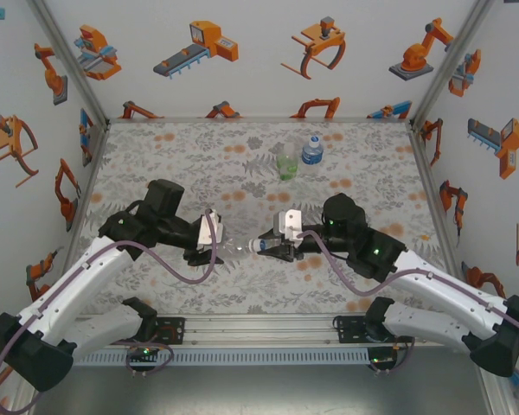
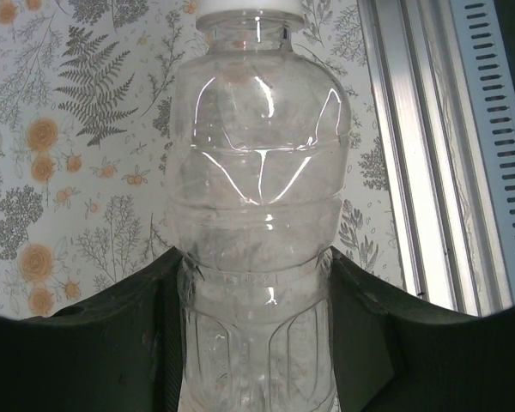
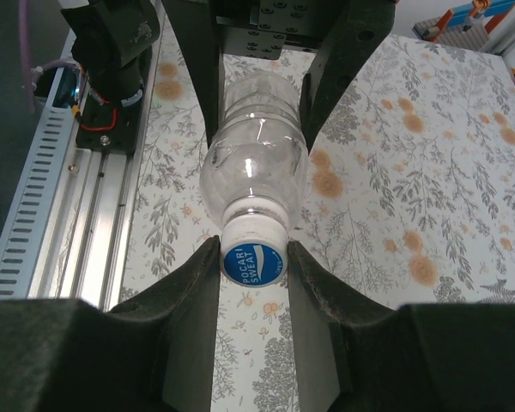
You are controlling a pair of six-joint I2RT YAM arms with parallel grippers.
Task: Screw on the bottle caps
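Right gripper [image 3: 252, 251] is clamping cap [image 3: 254, 264]; left gripper [image 2: 256, 275] is pinching bottle [image 2: 257, 146] body. Likely light, thin-walled, slick: hold ribbed section gently.

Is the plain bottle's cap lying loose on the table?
No, the cap sits on the plain bottle, at its neck, clamped in the right claw.
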